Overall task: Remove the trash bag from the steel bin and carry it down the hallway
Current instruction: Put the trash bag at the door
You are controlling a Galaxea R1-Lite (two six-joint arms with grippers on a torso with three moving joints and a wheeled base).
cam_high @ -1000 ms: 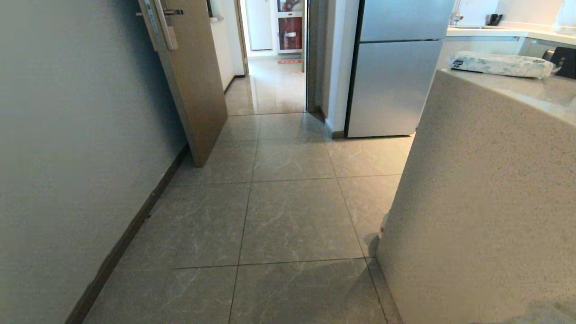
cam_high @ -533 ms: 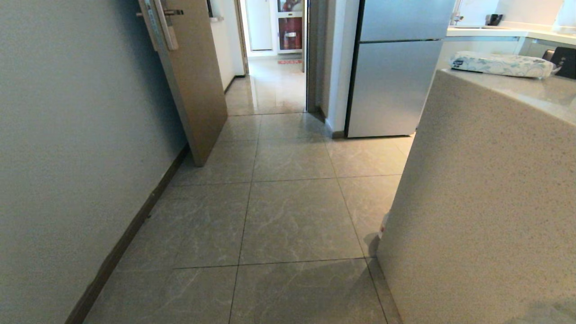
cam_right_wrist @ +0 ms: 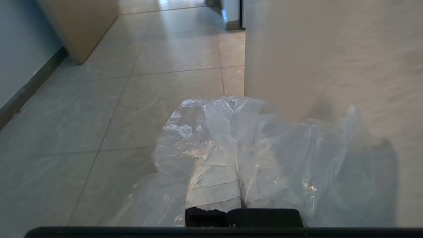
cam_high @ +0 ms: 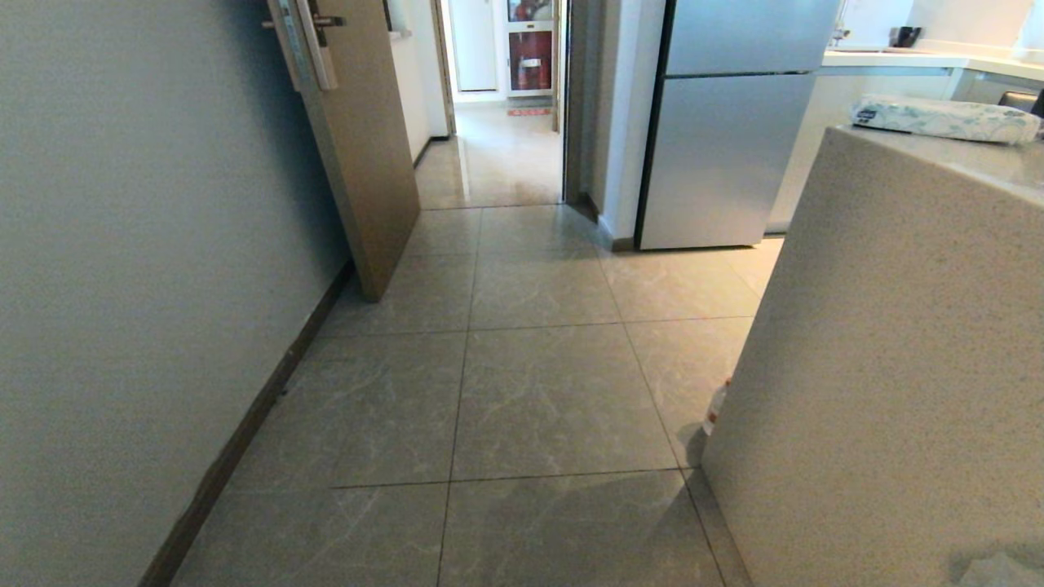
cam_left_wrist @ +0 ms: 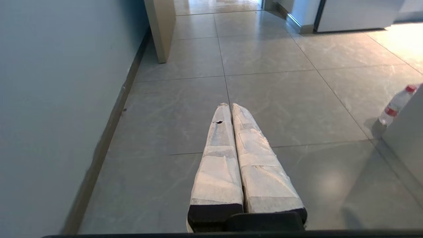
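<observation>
The clear, crinkly thin plastic trash bag [cam_right_wrist: 238, 142] bunches over the right gripper [cam_right_wrist: 228, 172], whose white-wrapped fingers [cam_right_wrist: 211, 185] are pinched together on the film, close beside the speckled beige stone counter [cam_right_wrist: 330, 59]. The left gripper [cam_left_wrist: 230, 105] points forward, low above the floor, its padded fingers [cam_left_wrist: 218, 155] pressed together with nothing between them. Ahead, the hallway of glossy grey marbled tiles [cam_high: 530, 391] runs past an open brown door [cam_high: 367, 147] and a silver refrigerator [cam_high: 718, 147]. A small red-capped plastic bottle [cam_left_wrist: 396, 105] stands at the counter's foot.
</observation>
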